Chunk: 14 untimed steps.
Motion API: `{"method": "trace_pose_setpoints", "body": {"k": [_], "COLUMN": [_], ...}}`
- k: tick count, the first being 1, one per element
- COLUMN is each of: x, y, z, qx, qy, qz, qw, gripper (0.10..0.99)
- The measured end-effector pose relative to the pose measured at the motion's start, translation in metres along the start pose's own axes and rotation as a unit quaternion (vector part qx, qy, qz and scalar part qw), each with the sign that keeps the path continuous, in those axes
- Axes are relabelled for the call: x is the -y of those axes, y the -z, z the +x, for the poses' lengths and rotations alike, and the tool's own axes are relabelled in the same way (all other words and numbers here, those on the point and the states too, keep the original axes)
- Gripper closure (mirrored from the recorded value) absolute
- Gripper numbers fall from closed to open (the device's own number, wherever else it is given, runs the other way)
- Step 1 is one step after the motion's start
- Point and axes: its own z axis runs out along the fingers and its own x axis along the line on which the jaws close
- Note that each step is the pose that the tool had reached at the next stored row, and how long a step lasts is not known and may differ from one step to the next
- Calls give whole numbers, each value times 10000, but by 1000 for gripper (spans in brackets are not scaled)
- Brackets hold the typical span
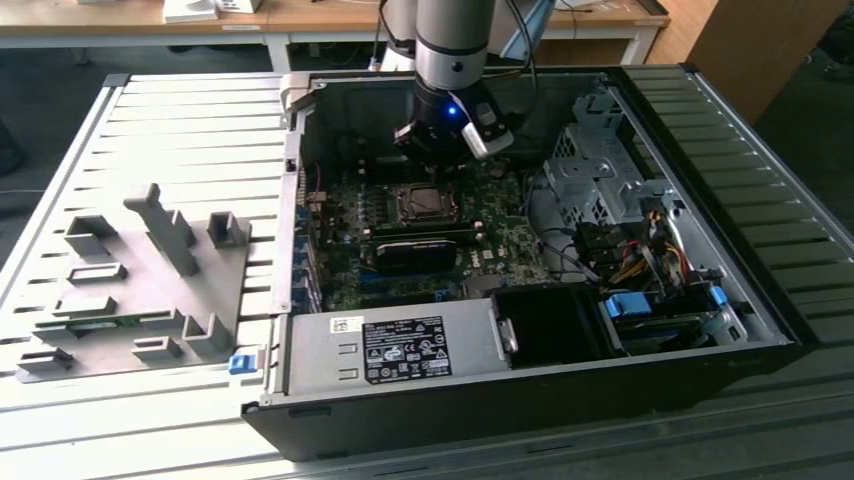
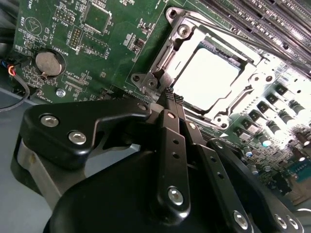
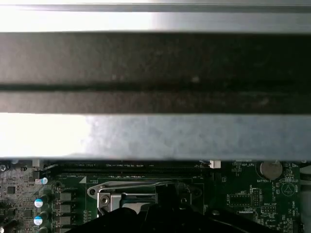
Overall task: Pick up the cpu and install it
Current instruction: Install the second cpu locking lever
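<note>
An open computer case (image 1: 534, 250) lies on the slatted worktop (image 1: 160, 140), its motherboard (image 1: 507, 250) facing up. The arm (image 1: 451, 40) reaches down into the case near its far wall, and the pincer (image 1: 434, 150) hangs just above the board, beside the far edge of the socket (image 1: 424, 203).

In the second wrist view the pincer (image 2: 171, 94) has its two dark fingers (image 2: 175, 145) pressed together at the tips, with nothing between them. The tips sit just at the near corner of the socket frame (image 2: 160, 58). The cpu (image 2: 206, 77) lies flat inside that frame, its pale metal top glaring in the light, apart from the fingertips. A round coin battery (image 2: 48, 63) sits on the board well to one side of the socket.

In the first wrist view the socket's metal lever (image 3: 126, 187) and frame show beneath the case wall (image 3: 155, 136).

The grey power supply (image 1: 387, 350) fills the case's near corner. A grey parts holder (image 1: 134, 280) stands on the worktop beside the case, toward the exterior view's left.
</note>
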Motion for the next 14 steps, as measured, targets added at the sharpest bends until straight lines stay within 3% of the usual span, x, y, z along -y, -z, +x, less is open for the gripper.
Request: {"method": "trace_pose_setpoints", "body": {"k": [7,12,14], "x": [10,-2,-3], "y": [18,193,214], "z": [0,-1,-1], "qx": [0,0,0], "qy": [0,0,0], "qz": [1,0,2], "qw": [10000,10000,10000], "gripper": [980,980,980]}}
